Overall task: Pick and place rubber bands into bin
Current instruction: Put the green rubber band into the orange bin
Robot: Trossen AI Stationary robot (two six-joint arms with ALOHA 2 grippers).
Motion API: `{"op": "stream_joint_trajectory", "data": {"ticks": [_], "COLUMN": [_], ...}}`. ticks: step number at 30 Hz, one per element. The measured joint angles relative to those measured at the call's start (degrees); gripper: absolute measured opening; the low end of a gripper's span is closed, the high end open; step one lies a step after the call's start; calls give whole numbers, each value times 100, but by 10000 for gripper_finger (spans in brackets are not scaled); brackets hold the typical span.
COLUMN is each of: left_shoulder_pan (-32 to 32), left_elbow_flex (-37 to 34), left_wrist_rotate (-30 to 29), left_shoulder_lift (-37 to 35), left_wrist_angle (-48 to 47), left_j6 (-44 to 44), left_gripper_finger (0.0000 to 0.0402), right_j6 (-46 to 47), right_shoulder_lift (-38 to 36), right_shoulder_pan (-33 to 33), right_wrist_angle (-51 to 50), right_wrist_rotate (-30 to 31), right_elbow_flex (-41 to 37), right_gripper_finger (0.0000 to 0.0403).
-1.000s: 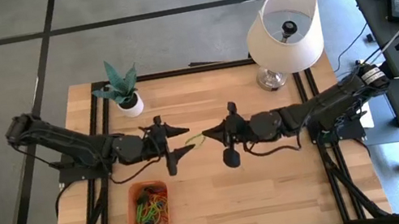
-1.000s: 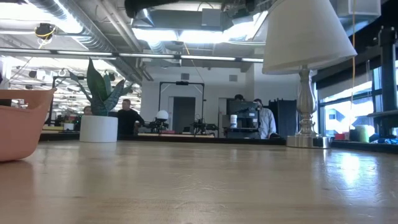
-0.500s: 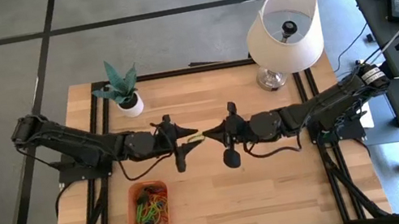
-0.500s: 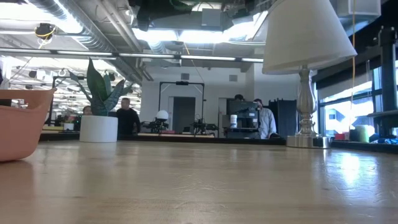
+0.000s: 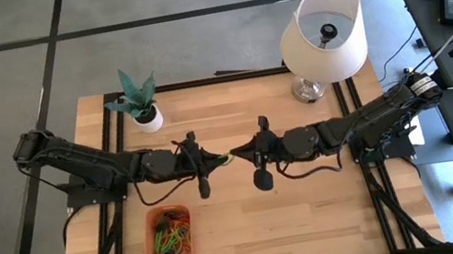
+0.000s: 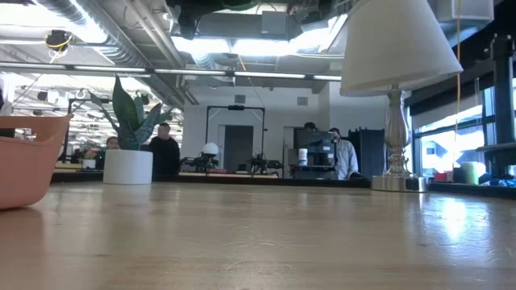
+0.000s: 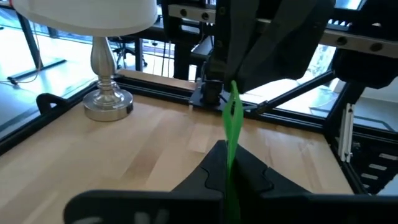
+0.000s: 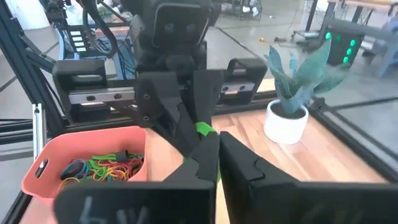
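A green rubber band [image 5: 224, 157] is stretched in the air above the middle of the desk [image 5: 317, 214], pinched at one end by the left gripper [image 5: 210, 159] and at the other by the right gripper [image 5: 238, 153], both closed on it tip to tip. In the left wrist view the band [image 7: 232, 124] runs up from between that gripper's closed fingers toward the other arm. The bin [image 5: 170, 239] sits near the desk's front edge on the left arm's side, well apart from both grippers, with many coloured rubber bands [image 5: 172, 240] piled inside. A potted plant [image 5: 141, 102] stands at the back left and a lamp [image 5: 321, 28] at the back right, neither between the grippers and the bin.
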Motion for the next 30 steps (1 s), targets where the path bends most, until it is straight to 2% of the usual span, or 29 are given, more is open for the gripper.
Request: {"op": "stream_joint_trajectory", "data": {"ticks": [8, 11, 17, 20, 25, 28, 30], "left_shoulder_pan": [-3, -13, -180, -509, -1299, -1792, -2084], "left_elbow_flex": [2, 2, 2, 25, 634, 1028, 1206], "left_wrist_rotate": [3, 18, -14, -40, -275, -60, 209], "left_shoulder_lift": [-23, -220, -1010, -1402, -1470, -1257, -1098], "left_wrist_angle": [-129, -588, -1881, -2776, -5376, -6631, -7138], "left_j6": [172, 354, 3, -194, -1502, -2479, -3068], "left_gripper_finger": [2, 2, 2, 2, 2, 2, 2], "right_j6": [428, 428, 428, 502, 873, 893, 881], "right_shoulder_lift": [0, -83, -247, -249, -249, -249, -249], "right_shoulder_pan": [-26, -26, -26, -26, -71, -125, -164], "right_wrist_angle": [-392, -382, -618, -987, -1624, -1752, -1767], "right_wrist_rotate": [15, 13, 11, 11, 2, 2, 2], "right_elbow_flex": [-2, -6, -4, -4, -4, -4, -4], "right_gripper_finger": [76, 101, 125, 126, 120, 118, 118]}}
